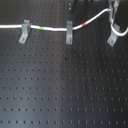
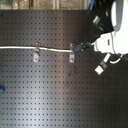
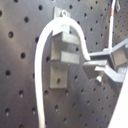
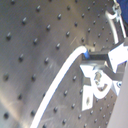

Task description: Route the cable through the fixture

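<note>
The white cable (image 1: 55, 28) runs along the black pegboard from the first exterior view's left. It passes through a grey fixture clip (image 1: 24, 31) and, past its green band (image 1: 45, 28), through a second clip (image 1: 69, 33). Beyond the red band (image 1: 85, 23) it rises to my gripper (image 1: 111, 7) at the top right, then loops down at a third clip (image 1: 114, 36). In the first wrist view the cable (image 3: 45, 45) arches over that clip (image 3: 62, 52), and the fingers (image 3: 102, 62) sit beside it. In the second wrist view the gripper (image 4: 89, 54) is shut on the cable (image 4: 60, 80).
The pegboard (image 1: 60, 85) stretches dark and perforated below the cable line. My white arm (image 2: 116, 35) fills the second exterior view's upper right. A small blue object (image 2: 1, 89) lies at the second exterior view's left edge.
</note>
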You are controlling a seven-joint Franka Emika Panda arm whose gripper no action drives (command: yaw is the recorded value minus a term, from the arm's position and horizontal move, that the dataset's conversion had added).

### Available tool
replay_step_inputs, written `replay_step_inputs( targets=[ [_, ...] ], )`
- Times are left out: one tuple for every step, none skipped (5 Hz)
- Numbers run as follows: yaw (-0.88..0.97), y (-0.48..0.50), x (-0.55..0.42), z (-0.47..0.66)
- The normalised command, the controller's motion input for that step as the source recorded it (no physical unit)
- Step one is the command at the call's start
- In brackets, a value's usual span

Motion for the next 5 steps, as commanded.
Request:
replay_step_inputs(
  targets=[
    [0.00,-0.236,-0.039,-0.32],
    [0.00,-0.082,-0.045,-0.13],
    [0.00,-0.013,-0.207,0.15],
    [0.13,0.135,-0.196,0.13],
    [0.15,0.168,-0.056,0.00]
  ],
)
